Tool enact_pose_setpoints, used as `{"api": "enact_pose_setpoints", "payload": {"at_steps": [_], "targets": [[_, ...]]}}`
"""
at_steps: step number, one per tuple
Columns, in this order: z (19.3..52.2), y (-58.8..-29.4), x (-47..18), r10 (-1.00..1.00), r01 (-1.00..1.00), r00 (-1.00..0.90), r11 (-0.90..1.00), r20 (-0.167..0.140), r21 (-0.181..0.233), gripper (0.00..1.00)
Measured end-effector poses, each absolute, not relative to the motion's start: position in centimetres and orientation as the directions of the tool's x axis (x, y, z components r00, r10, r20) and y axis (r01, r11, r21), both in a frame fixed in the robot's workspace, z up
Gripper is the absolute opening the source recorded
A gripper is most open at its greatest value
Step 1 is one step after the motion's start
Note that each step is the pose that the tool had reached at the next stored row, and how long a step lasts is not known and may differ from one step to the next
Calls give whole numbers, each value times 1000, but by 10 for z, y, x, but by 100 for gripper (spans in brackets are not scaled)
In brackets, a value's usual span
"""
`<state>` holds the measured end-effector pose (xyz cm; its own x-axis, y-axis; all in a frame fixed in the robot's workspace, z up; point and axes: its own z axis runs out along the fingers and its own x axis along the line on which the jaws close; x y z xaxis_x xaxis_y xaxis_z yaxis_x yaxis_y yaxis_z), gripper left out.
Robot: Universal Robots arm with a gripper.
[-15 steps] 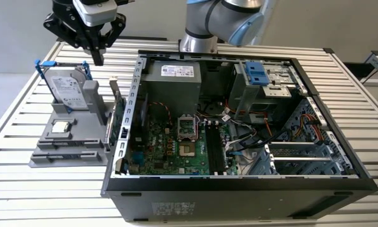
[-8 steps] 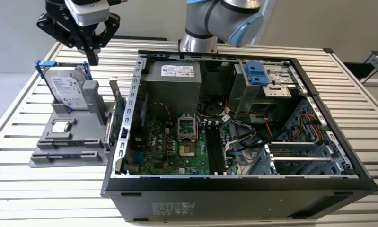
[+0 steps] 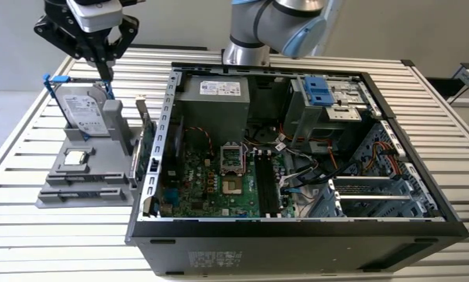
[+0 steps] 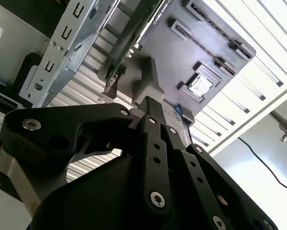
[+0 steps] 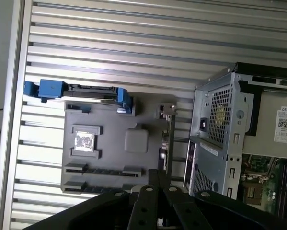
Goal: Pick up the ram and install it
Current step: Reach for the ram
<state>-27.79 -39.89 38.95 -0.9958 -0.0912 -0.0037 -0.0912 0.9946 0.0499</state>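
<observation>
We see a ribbed bench of pale, shiny metal, a case of matt black and bare grey steel, a matt grey plastic holder, and a matt black tool.

1 table, 1 computer case, 1 grey holder, 1 hard drive, 1 processor, 1 expansion card and 1 gripper are counted.

The black hand hangs, fingertips drawn together, over a grey holder on the slatted tabletop. A square chip sits in the holder's recess; a metal case frame stands beside it.
</observation>
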Motion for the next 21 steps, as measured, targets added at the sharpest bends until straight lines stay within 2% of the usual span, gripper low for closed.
{"api": "enact_pose_setpoints", "payload": {"at_steps": [21], "targets": [[389,-399,-309,-84,-84,-996,995,2,50,0]]}}
